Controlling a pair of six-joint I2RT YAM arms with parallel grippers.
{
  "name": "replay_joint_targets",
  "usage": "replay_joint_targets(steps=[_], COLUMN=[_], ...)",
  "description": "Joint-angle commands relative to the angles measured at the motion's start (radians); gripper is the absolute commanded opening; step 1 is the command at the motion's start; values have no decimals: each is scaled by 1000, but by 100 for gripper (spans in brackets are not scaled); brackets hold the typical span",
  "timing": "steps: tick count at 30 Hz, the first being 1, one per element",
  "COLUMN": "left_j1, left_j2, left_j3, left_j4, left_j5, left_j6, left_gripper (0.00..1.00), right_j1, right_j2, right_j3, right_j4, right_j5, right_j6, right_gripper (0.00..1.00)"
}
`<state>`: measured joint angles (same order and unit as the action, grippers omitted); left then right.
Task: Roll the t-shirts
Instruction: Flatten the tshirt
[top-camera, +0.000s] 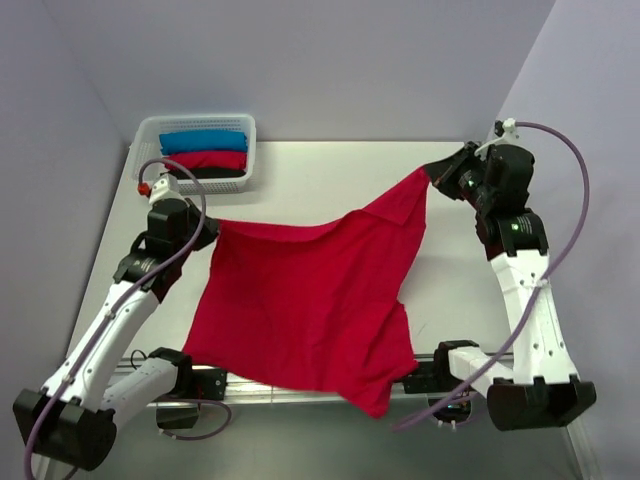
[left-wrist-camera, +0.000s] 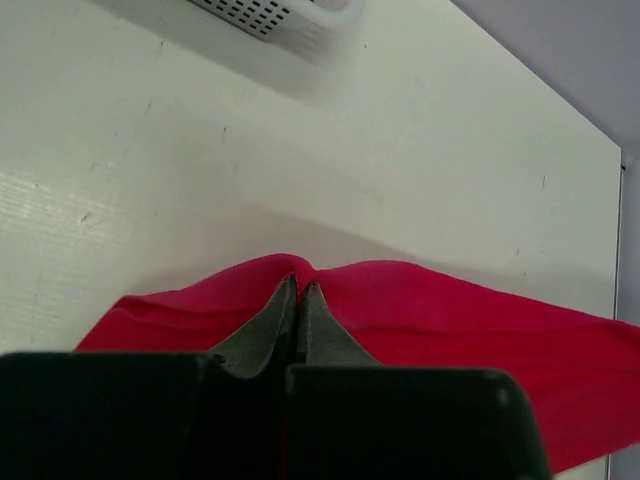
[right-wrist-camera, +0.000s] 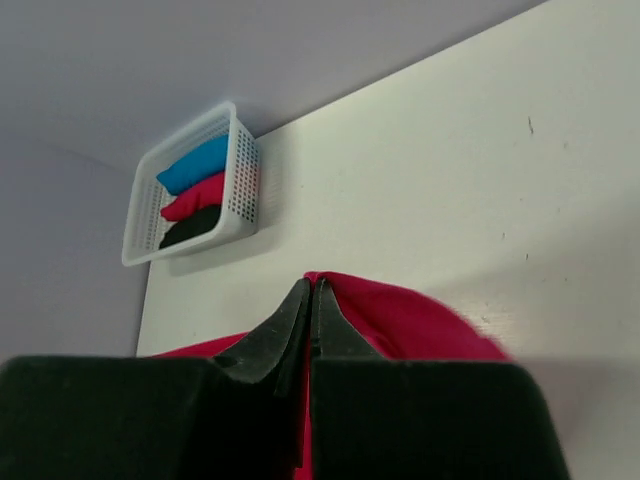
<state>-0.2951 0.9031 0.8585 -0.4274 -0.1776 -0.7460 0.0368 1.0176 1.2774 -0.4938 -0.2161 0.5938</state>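
Observation:
A crimson-red t-shirt (top-camera: 310, 300) is stretched between both arms over the white table, its lower part draping past the near edge. My left gripper (top-camera: 212, 228) is shut on the shirt's left corner; in the left wrist view the cloth (left-wrist-camera: 450, 310) bunches around the closed left gripper (left-wrist-camera: 300, 285). My right gripper (top-camera: 432, 172) is shut on the shirt's far right corner, lifted off the table; the right wrist view shows red cloth (right-wrist-camera: 420, 320) pinched at that right gripper (right-wrist-camera: 312, 283). Rolled blue, red and black t-shirts (top-camera: 203, 155) lie in a basket.
A white perforated basket (top-camera: 144, 135) stands at the table's far left corner, also seen in the right wrist view as the basket (right-wrist-camera: 243, 190). Grey walls close in the back and sides. Bare table (top-camera: 330, 175) lies behind the shirt.

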Motion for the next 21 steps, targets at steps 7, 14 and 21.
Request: replay_joint_targets(steps=[7, 14, 21], left_j1=[5, 5, 5], left_j2=[77, -85, -289], left_j3=[128, 249, 350], left_j4=[190, 118, 90], left_j5=[-31, 9, 50], left_j6=[5, 43, 106], left_gripper=[0, 0, 0], right_j1=[-29, -29, -29], right_j2=[7, -167, -405], right_j3=[79, 129, 134], right_j4=[250, 302, 385], right_j5=[-164, -118, -83], right_j6=[-6, -41, -115], right_gripper=[0, 0, 0])
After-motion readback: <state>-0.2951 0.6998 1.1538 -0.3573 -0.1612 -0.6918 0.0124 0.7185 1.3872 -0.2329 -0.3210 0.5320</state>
